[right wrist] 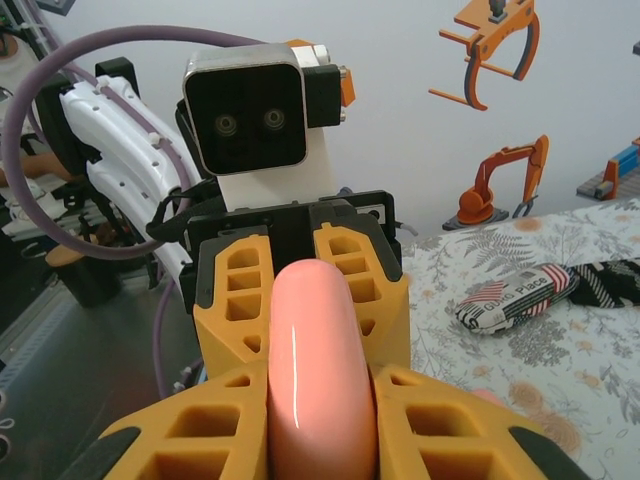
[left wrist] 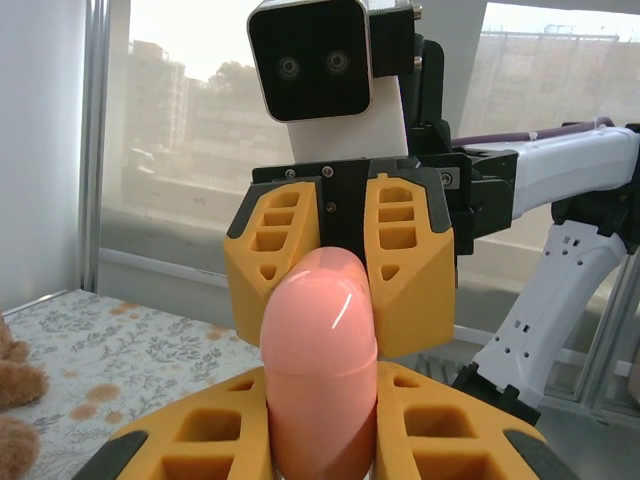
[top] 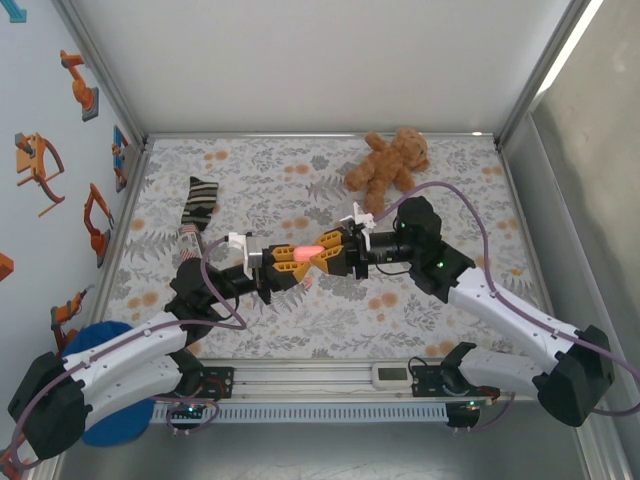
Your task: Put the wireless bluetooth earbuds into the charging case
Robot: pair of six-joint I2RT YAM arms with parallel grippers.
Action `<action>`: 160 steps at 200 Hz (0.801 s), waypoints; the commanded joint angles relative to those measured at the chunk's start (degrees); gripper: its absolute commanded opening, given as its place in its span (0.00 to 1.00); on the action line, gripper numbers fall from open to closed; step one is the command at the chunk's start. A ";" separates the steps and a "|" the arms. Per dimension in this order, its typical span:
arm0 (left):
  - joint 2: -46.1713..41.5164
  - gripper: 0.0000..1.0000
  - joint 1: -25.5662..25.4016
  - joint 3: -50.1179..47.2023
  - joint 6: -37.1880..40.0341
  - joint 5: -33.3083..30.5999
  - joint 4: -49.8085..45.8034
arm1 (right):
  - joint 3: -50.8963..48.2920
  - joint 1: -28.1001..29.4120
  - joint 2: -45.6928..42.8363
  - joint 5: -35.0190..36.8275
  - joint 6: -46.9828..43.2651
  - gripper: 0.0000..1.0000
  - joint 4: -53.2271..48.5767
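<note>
A glossy salmon-pink charging case, closed with its seam showing, hangs in the air over the middle of the floral cloth. My left gripper is shut on one end of it, and the yellow fingers press both sides of the case. From the opposite side my right gripper is shut on the other end, its fingers flanking the case. The two grippers face each other tip to tip. The earbuds are on the cloth below the grippers.
A brown teddy bear lies at the back right of the cloth. A striped sock lies at the back left and also appears in the right wrist view. A blue object sits off the table's near left corner.
</note>
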 commanded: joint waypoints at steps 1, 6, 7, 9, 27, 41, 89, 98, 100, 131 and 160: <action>0.19 0.01 -0.41 1.29 0.58 -0.53 1.93 | 1.24 0.47 -1.19 0.67 0.59 0.20 0.55; 0.19 0.03 -0.41 1.21 0.67 -0.76 1.91 | 1.09 0.47 -1.43 0.64 0.68 0.19 0.66; 0.16 0.03 -0.41 1.25 0.66 -0.79 1.91 | 1.05 0.47 -1.47 0.63 0.72 0.19 0.69; 0.13 0.04 -0.41 1.21 0.65 -0.88 1.91 | 1.03 0.52 -1.54 0.68 0.77 0.19 0.77; -0.06 0.20 -0.41 1.15 0.88 -1.52 1.24 | 0.54 0.47 -2.23 0.95 1.52 0.19 1.75; -0.34 0.29 -0.41 1.18 1.25 -2.10 0.44 | 0.34 0.45 -2.77 1.35 1.99 0.18 2.30; -3.53 0.57 -0.41 0.51 3.25 -4.27 -3.86 | 1.68 0.47 -4.04 5.69 1.92 0.17 -2.21; -4.63 0.63 -0.41 0.18 3.69 -5.24 -4.82 | 2.30 0.47 -4.30 7.12 1.42 0.17 -4.31; -4.89 0.64 -0.41 0.17 3.82 -5.51 -5.05 | 2.46 0.47 -4.31 7.47 1.32 0.17 -4.83; -9.94 0.73 -0.45 -1.29 5.75 -10.02 -9.31 | 4.05 0.29 -4.92 12.32 0.38 0.17 -11.31; -15.43 0.79 -0.41 -1.41 8.39 -15.43 -17.01 | 3.83 -0.20 -5.53 15.73 0.36 0.17 -14.25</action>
